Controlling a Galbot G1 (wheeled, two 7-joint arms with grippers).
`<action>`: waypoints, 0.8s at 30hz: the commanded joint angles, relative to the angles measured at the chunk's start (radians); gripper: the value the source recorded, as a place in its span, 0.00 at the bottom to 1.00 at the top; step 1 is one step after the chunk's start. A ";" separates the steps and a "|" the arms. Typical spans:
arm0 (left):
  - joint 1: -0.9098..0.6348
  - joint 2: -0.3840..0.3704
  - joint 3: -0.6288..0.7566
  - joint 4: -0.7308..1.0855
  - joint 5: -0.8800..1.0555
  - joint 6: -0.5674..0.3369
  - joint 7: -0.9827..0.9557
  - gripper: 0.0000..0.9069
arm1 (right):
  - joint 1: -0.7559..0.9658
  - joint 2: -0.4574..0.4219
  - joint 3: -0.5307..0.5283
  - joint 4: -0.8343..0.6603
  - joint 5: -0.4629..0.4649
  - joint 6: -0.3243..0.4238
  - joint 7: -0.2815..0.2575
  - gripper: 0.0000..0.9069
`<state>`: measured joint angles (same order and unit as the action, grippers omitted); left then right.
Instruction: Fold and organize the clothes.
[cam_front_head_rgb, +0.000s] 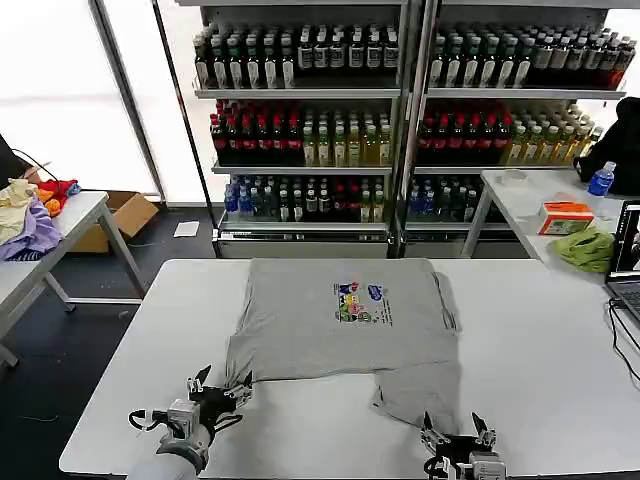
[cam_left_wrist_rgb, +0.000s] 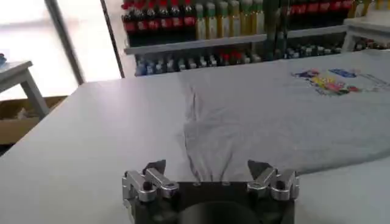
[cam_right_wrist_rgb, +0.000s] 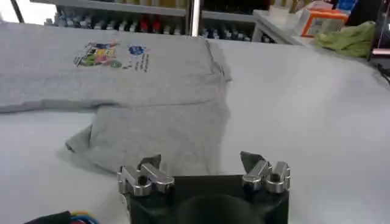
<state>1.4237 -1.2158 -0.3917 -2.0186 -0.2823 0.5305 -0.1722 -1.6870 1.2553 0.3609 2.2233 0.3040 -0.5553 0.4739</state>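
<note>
White table, grey shirt spread on it (partly folded)

**Both grippers low, jaws apart**

Your left gripper sits at the lower left of the head view, fingers spread and pointing up the frame and slightly right, the shirt's edge between them. Your right gripper sits at the bottom edge, right of centre, fingers likewise spread wide and holding nothing

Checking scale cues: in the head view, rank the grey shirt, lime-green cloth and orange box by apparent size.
1. Grey shirt, by far.
2. Lime-green cloth.
3. Orange box, close to the cloth, so that order is unsure.
</note>
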 joint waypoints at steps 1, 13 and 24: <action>0.006 0.001 0.004 0.000 -0.022 0.006 0.006 0.97 | -0.003 0.003 -0.001 -0.008 -0.003 0.001 0.002 1.00; 0.007 -0.004 0.015 0.044 -0.019 -0.005 0.019 0.01 | -0.005 0.013 -0.012 -0.041 -0.023 0.015 -0.013 0.21; 0.023 -0.004 0.022 0.048 -0.020 0.004 0.028 0.01 | -0.011 0.016 -0.021 -0.069 -0.019 0.047 -0.027 0.00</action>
<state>1.4371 -1.2162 -0.3733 -1.9843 -0.3016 0.5250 -0.1472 -1.6964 1.2701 0.3403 2.1711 0.2844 -0.5105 0.4471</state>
